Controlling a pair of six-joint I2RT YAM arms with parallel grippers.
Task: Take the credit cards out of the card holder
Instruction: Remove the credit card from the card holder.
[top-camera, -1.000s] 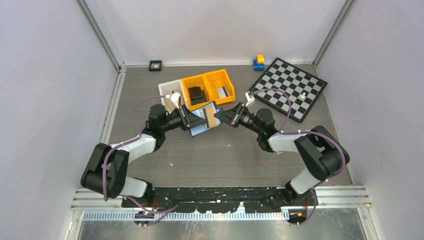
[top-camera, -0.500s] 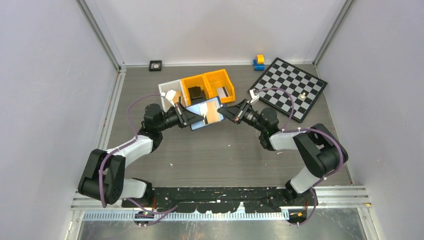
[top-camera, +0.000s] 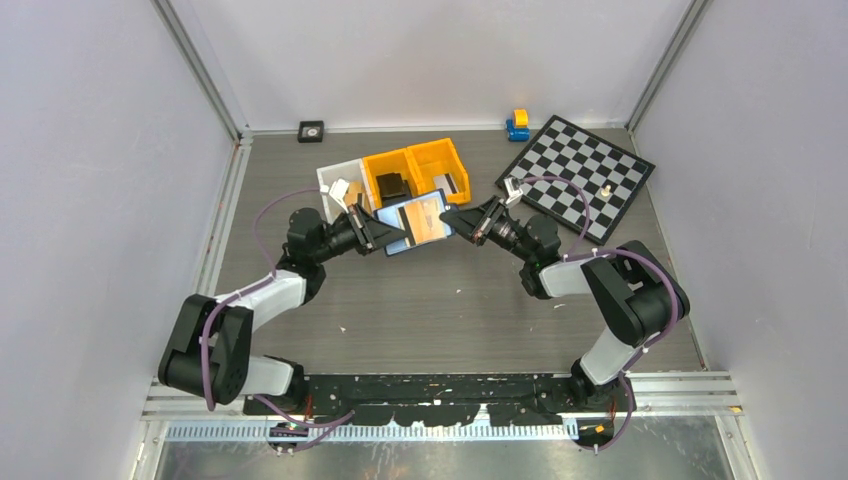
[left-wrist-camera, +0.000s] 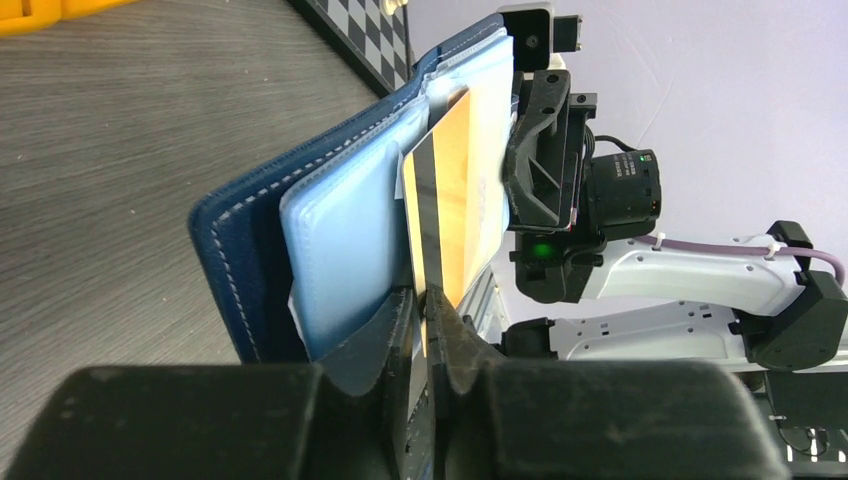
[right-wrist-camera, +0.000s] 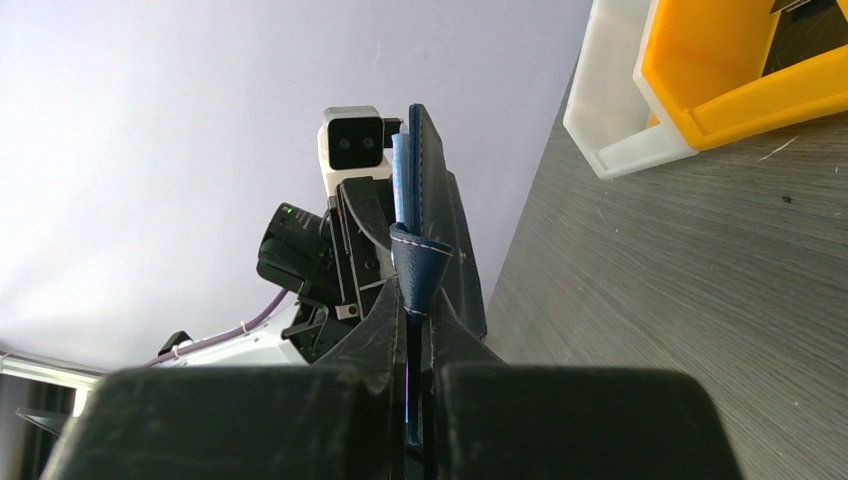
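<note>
Card holder (top-camera: 400, 216): lifted clear of the table (top-camera: 430, 310) over its far half, just in front of the orange bins (top-camera: 437, 160), and spread open between the two tools.
Holder's long axis: runs from one tool to the other, roughly along the table's far edge, with the right end a little farther back; the pale blue inside faces up toward the top camera.
Gold card (top-camera: 432, 224): lies against the pale blue lining with its long side across the holder's. In the left wrist view its dark stripe runs up the picture from the left tool.
Left tool (left-wrist-camera: 425, 300): clenched on the near end of the gold card, fingers tight on both faces.
Right tool (right-wrist-camera: 415, 305): clenched on the navy stitched edge at the holder's right end, which stands edge-on and upright in its wrist view.
Bins: a white bin (top-camera: 335, 180) stands against the orange pair's left side.
Chessboard (top-camera: 580, 175): toward the far right corner, well apart from the holder.
</note>
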